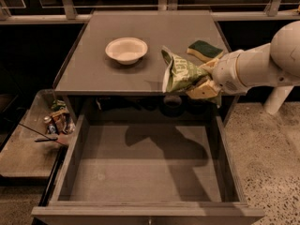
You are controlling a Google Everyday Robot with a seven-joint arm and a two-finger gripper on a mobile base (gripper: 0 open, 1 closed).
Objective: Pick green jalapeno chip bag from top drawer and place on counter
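Observation:
The green jalapeno chip bag (pixel 179 71) is crumpled, green foil with white lettering. My gripper (pixel 202 80) is shut on it and holds it in the air over the front right edge of the counter (pixel 154 36). The arm comes in from the right. The top drawer (pixel 145 165) stands pulled open below the counter, its flat grey bottom bare with the arm's shadow on it.
A white bowl (pixel 126 49) sits on the counter at centre left. A green-and-yellow sponge (pixel 204 49) lies at the counter's right side, just behind the bag. A low side shelf (pixel 28 144) at the left holds small snack items (pixel 58 118).

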